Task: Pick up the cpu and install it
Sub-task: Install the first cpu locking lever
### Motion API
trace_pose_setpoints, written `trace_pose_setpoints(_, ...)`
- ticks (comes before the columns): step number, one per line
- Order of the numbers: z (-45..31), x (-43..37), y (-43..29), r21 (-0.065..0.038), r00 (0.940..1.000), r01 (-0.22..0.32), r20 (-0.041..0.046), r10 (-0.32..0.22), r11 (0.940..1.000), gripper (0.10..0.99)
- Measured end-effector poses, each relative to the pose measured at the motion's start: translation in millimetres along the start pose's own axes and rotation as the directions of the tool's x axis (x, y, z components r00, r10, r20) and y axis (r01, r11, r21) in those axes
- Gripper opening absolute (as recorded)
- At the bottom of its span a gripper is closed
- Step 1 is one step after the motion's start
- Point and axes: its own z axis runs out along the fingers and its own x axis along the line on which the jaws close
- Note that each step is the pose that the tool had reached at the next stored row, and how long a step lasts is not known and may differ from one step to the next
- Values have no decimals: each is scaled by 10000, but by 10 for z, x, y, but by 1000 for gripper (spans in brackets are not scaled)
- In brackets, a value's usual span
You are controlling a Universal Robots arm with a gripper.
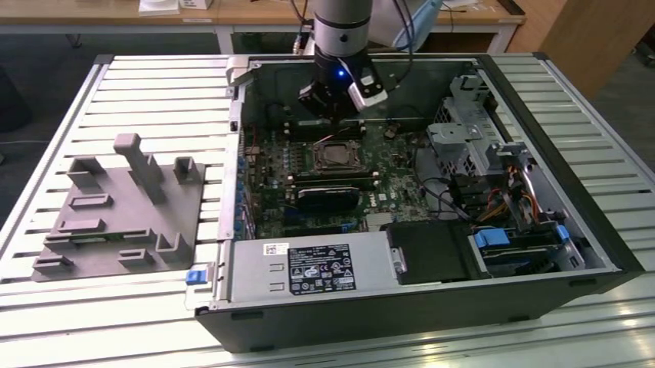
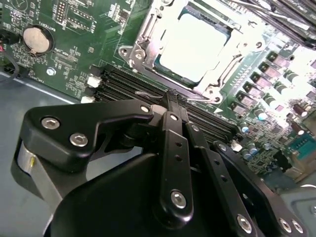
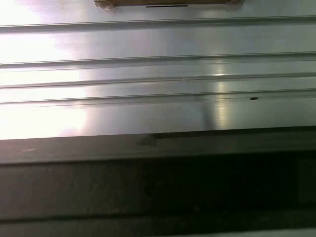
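Note:
The cpu (image 2: 192, 47) shows as a bright silver square lying flat inside the metal frame of the motherboard socket (image 1: 335, 157). In the exterior view my gripper (image 1: 330, 115) hangs inside the open computer case, just behind the socket toward the case's rear wall. Its black linkages take up the foreground of the second wrist view, where the gripper (image 2: 170, 96) has its fingers drawn together above the memory slots (image 2: 128, 84). It is shut, with nothing seen between the fingers. It stands apart from the cpu.
A grey plastic fixture (image 1: 113, 207) lies on the slatted table (image 3: 148, 64) at the exterior view's left. The case also holds memory sticks (image 1: 327, 180), a power supply (image 1: 307, 268), a drive cage (image 1: 461, 146) and cables. A coin battery (image 2: 37, 39) sits on the board.

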Motion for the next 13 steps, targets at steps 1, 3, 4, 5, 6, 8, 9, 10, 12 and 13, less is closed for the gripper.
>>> trace_pose_setpoints(1,40,1,-2,0,10000,0,0,0,10000,106)
trace_pose_setpoints(3,52,1,-3,-1,10000,0,1,0,10000,106)
trace_pose_setpoints(4,33,1,-2,-1,10000,-1,0,1,10000,106)
trace_pose_setpoints(5,16,0,-1,-1,10000,0,1,0,10000,106)
trace_pose_setpoints(6,15,0,-1,-1,10000,0,0,0,10000,106)
trace_pose_setpoints(8,14,0,-1,0,10000,-1,0,1,10000,106)
trace_pose_setpoints(9,13,0,-1,-1,10000,0,0,0,10000,106)
trace_pose_setpoints(10,13,0,-1,-1,10000,0,1,0,10000,106)
trace_pose_setpoints(12,12,0,-1,-1,10000,0,0,0,10000,106)
trace_pose_setpoints(13,11,0,-1,-1,10000,0,1,0,10000,106)
